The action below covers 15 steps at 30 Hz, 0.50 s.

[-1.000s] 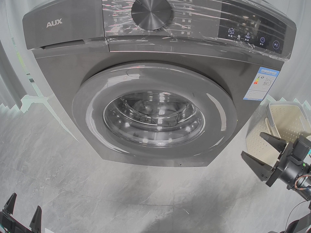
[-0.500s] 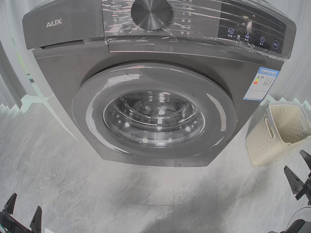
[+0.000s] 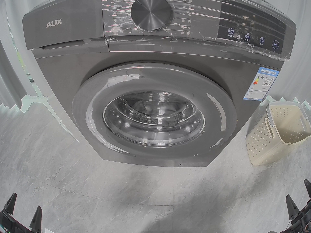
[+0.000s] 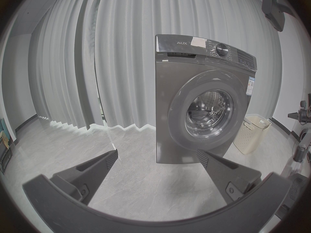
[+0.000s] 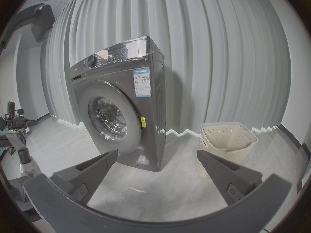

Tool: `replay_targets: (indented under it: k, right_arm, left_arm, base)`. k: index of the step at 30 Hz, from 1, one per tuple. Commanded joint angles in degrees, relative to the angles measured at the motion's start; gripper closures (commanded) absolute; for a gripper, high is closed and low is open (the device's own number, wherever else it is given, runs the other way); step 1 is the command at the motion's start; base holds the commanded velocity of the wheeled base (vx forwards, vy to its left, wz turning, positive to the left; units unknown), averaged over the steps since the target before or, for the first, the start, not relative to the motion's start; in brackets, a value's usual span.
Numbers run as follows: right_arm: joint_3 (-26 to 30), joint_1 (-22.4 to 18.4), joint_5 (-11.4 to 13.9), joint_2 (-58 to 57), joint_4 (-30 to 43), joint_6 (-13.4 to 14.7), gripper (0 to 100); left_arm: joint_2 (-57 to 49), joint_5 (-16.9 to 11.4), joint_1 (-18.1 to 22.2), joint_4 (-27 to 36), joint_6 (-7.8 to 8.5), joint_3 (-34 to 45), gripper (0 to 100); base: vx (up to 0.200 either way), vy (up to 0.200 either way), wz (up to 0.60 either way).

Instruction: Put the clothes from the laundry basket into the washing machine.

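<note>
The washer (image 3: 155,54) is standing on the floor (image 3: 97,185). It is dark grey, with its round, glass-windowed door (image 3: 154,118) sitting closed and clear film covering the panel (image 3: 194,13). The basket (image 3: 278,133), cream and perforated, is sitting just beside the washer on the robot's right. The left gripper (image 3: 23,209) and right gripper (image 3: 299,199) are hanging low, jaws apart.

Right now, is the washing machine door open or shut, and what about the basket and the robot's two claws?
washing machine door: shut.
laundry basket: upright on the floor, no clothes visible inside.
left gripper: open, holding nothing.
right gripper: open, holding nothing.
</note>
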Motion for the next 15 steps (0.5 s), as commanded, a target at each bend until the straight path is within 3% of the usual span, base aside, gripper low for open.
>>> replay_targets:
  k: [1,8,15]
  right_arm:
    - [0.99,-1.38,-0.53,-4.66,1.35,0.64,0]
    - [0.99,-1.38,-6.59,-4.66,4.86,1.79,0]
    - [0.9,-1.38,-6.42,-4.66,5.39,1.17,0]
  left_arm:
    - [-0.93,-0.04,0.04,0.0,-0.08,0.92,0]
    - [-0.93,-0.04,0.04,0.0,-0.08,0.92,0]
    - [-0.93,-0.04,0.04,0.0,-0.25,0.92,0]
  base:
    - [0.0,0.0,0.0]
    - [0.0,0.0,0.0]
    - [0.0,0.0,0.0]
